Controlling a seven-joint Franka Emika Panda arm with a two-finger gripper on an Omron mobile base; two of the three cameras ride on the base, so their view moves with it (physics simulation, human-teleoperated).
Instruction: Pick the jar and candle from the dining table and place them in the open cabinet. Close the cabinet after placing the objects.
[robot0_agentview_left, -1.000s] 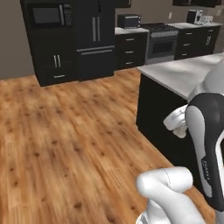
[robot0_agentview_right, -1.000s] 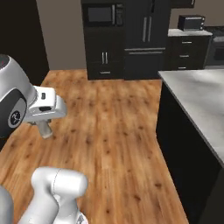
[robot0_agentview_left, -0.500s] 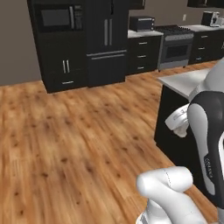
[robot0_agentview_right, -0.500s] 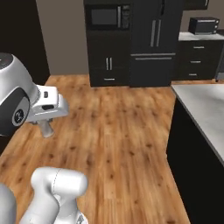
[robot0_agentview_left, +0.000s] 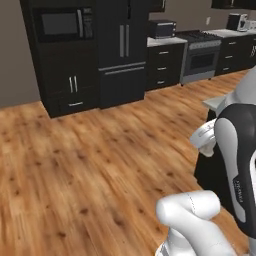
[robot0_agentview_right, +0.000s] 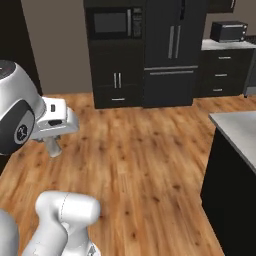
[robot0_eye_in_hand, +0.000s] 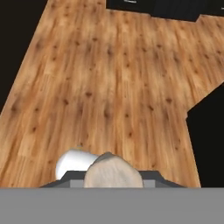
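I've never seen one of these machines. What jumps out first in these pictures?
The bulky white robot arm looms up close at the near edge of both base views. Beyond it a wide wooden floor runs to a wall of black kitchen units with a tall fridge and built-in microwave. A grey-topped black counter stands at the right.

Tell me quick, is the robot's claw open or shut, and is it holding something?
Claw: shut, gripping a pale rounded thing that sits between its tips. What that thing is cannot be told from here.
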